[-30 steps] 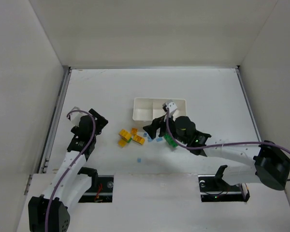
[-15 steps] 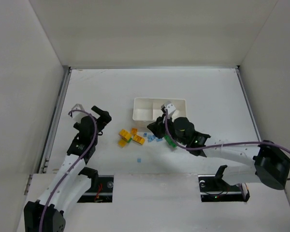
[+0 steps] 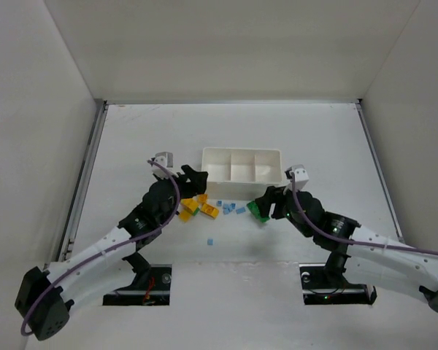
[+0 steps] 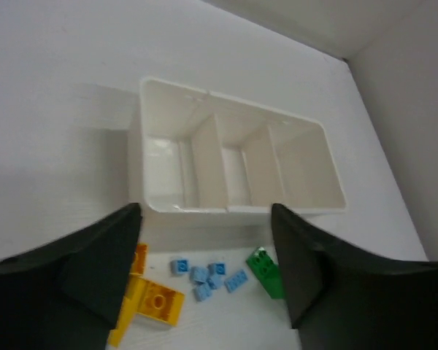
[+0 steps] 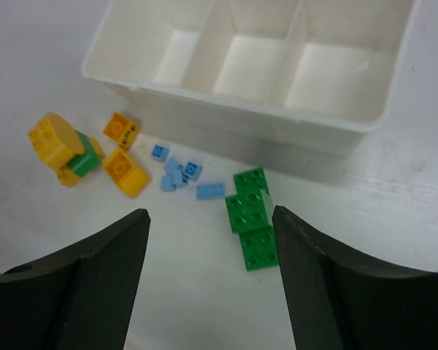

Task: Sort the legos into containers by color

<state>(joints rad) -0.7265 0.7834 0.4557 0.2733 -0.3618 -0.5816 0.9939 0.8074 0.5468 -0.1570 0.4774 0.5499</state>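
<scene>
L gripper: fingers spread wide, nothing btwn them. R gripper: same, spread and empty. Both hover over the table. No legos lifted, and all 3 compartments of the tray are bare, so sorting looks not yet begun

Rel. to R gripper: green bricks lie btwn the fingers, close to the finger on the right of its view. Blue bits lie a little ahead, short of the tray wall. Yellow-orange bricks are ahead, toward the other finger, one w/ a green piece stuck to it further out. Tray is straight ahead, beyond them all. Rel. to L gripper: tray ahead, blue bits below centre, yellow-orange by one finger, green by the other

Handling, my guess: bricks prob. light, rigid, smooth plastic, so they won't crush but may skid or pop out of a pinch. Take green across its flat side walls, low near the table, not on the studs; cannot tell if the pieces are joined or just touching. Blue bits are tiny, flat and bunched, so hard to single out and neighbours may get dragged along; come straight down on an outer one. The yellow/green stack prob. needs splitting first
</scene>
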